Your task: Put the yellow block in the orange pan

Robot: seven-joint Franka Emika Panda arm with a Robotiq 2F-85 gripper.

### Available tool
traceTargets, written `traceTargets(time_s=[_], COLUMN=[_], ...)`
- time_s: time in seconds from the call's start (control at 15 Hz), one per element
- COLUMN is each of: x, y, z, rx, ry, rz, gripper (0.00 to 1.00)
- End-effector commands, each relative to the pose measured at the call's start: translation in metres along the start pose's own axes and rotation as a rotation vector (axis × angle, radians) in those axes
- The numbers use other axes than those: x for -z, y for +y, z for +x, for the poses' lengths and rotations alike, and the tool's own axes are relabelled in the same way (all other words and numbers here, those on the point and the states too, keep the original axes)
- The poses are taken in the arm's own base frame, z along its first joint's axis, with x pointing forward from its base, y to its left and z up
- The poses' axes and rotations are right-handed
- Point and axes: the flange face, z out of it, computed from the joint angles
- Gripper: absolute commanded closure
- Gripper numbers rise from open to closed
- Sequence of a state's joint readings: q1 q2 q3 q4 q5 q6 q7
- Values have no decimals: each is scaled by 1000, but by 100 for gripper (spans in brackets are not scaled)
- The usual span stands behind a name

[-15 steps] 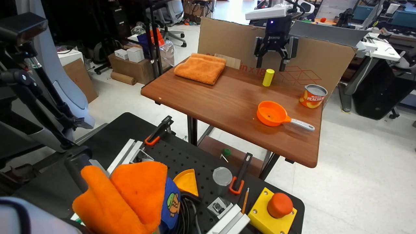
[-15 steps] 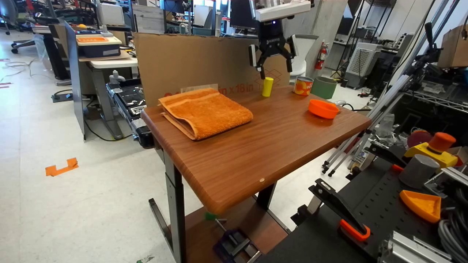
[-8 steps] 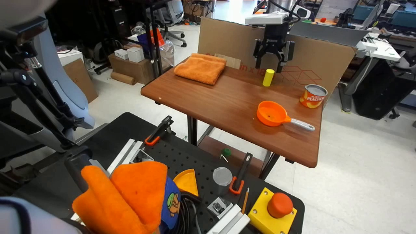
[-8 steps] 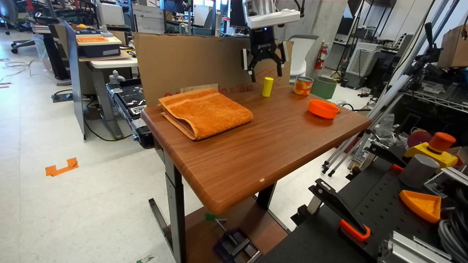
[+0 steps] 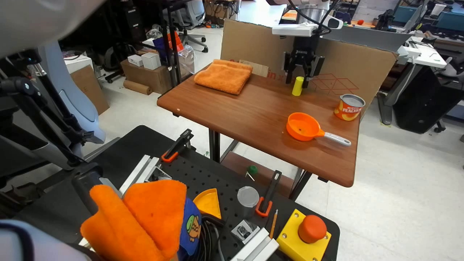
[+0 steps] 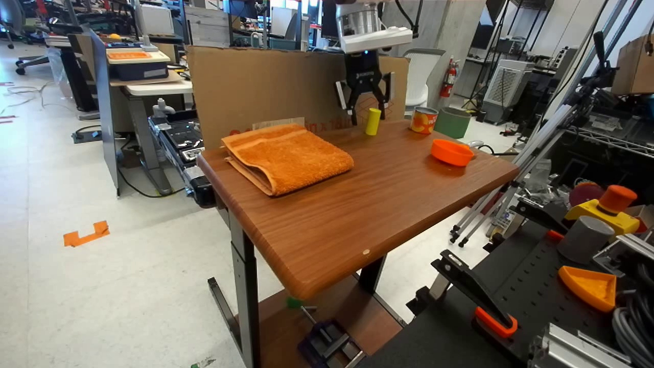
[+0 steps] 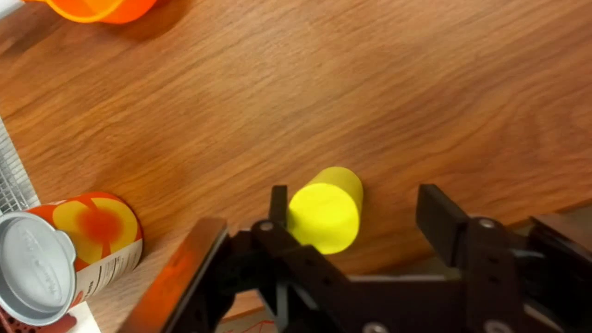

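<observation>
- Where the table (image 5: 232,116) runs along the cardboard panel (image 5: 250,47), I see the yellow block (image 5: 298,87) standing upright near that edge, its top round in the wrist view.
- Over it hangs the tool (image 7: 354,203), released: its fingers (image 7: 437,217) are parted, one on either side of the block. One finger is just beside it, with a clear gap before the other; whether that nearer finger touches, I can't tell.
- The orange pan (image 5: 303,127) sits well apart from the block, toward the short edge by the peach can (image 5: 349,107), and its silvery-grey handle (image 5: 337,139) points at that short edge.
- The can itself stands near the corner where that short edge meets the cardboard-side edge.
- A folded orange towel (image 5: 223,77) lies at the opposite short edge, over by the cardboard-side corner.
- Across from the table's other long edge stands a black perforated bench (image 5: 217,175) with a yellow box (image 5: 295,245) on it, a red button (image 5: 312,229) on top.
</observation>
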State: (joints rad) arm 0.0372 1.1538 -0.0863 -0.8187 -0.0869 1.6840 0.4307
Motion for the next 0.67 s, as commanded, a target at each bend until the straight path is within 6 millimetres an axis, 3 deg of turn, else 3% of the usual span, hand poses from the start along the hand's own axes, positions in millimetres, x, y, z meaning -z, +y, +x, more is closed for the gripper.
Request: traceTargets(time_s=[0.0,0.27,0.6], x=[5,21,66], y=[0,4,20], z=[8,6,-13], rx=[-40,-59,-33], ry=[17,8,-33], rz=[47,95,219], gripper=[54,81,83])
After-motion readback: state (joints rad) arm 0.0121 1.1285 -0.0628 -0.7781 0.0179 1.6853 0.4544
